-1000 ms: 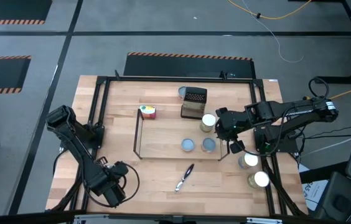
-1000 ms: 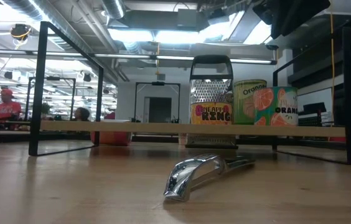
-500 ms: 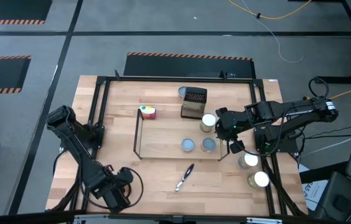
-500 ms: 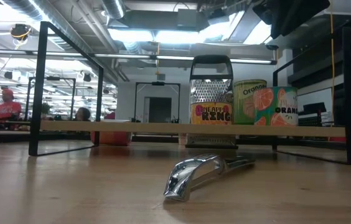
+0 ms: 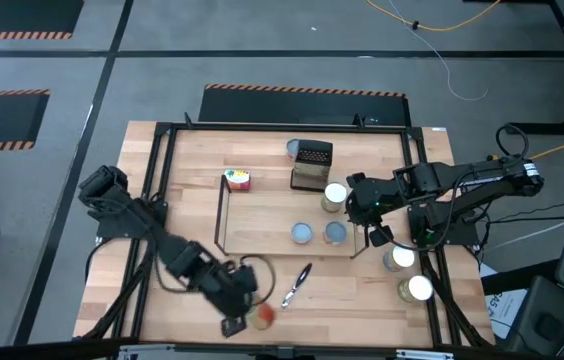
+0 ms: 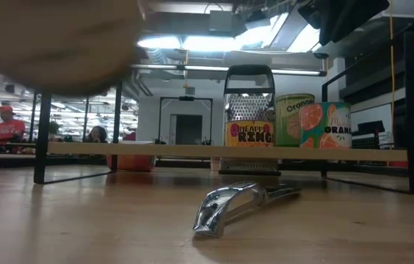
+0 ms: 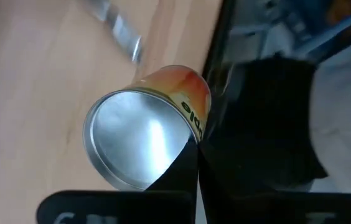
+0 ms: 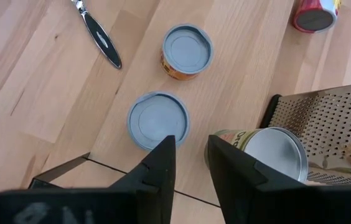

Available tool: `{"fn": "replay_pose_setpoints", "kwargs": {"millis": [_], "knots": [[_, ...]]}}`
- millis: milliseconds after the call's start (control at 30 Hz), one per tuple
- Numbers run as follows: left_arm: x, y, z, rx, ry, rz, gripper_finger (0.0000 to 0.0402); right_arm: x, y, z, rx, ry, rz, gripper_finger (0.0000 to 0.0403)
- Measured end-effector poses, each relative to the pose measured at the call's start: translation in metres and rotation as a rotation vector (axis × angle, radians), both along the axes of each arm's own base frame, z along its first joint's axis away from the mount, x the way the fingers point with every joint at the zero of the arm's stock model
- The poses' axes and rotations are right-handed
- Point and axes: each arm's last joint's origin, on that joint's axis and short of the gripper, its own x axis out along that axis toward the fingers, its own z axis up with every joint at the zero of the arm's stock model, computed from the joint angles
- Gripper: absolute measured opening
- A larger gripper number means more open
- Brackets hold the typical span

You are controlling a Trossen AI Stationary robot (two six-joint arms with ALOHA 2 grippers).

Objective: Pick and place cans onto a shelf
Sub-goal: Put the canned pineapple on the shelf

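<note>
I am seeing three cans (image 5: 303, 233) sitting on the shelf (image 5: 224, 212). My left gripper (image 5: 246, 318) is reaching over the table's near edge, clamped on an orange-labelled can (image 7: 139, 136). My right gripper (image 5: 358, 201) is hanging part-open beside a silver-topped can (image 5: 334, 194), holding nothing.

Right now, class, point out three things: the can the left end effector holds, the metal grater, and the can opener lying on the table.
Held can (image 7: 141, 140): left wrist view, on its shiny end.
Grater (image 6: 249, 110): low view, on its perforated face.
Can opener (image 6: 229, 205): low view, on its chrome body.
</note>
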Motion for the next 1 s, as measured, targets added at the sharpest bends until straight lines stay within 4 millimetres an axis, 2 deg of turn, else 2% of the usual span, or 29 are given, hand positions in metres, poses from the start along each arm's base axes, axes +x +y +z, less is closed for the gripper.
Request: {"fn": "replay_pose_setpoints", "kwargs": {"millis": [167,267,567,733,833,1000], "knots": [[0.031,0.029,0.01,0.038,-0.199,-0.051,0.0,-0.002,0.0,0.001,0.002,-0.007,-0.002,0.0099],[0.044,0.047,0.015,0.06,-0.269,-0.076,0.0,-0.01,-0.002,0.009,0.008,-0.041,-0.002,0.0099],[0.069,0.106,0.018,0.236,-0.368,-0.094,0.0,-0.054,-0.009,0.042,0.045,-0.236,-0.007,0.0099],[0.077,0.135,0.035,0.361,-0.433,-0.13,0.0,-0.069,-0.012,0.054,0.079,-0.341,-0.025,0.0099],[0.079,0.149,0.05,0.437,-0.453,-0.15,0.0,-0.074,-0.013,0.047,0.09,-0.408,-0.023,0.0099],[0.077,0.169,0.079,0.554,-0.466,-0.183,0.0,-0.083,-0.014,0.018,0.103,-0.498,-0.023,0.0099]]}}
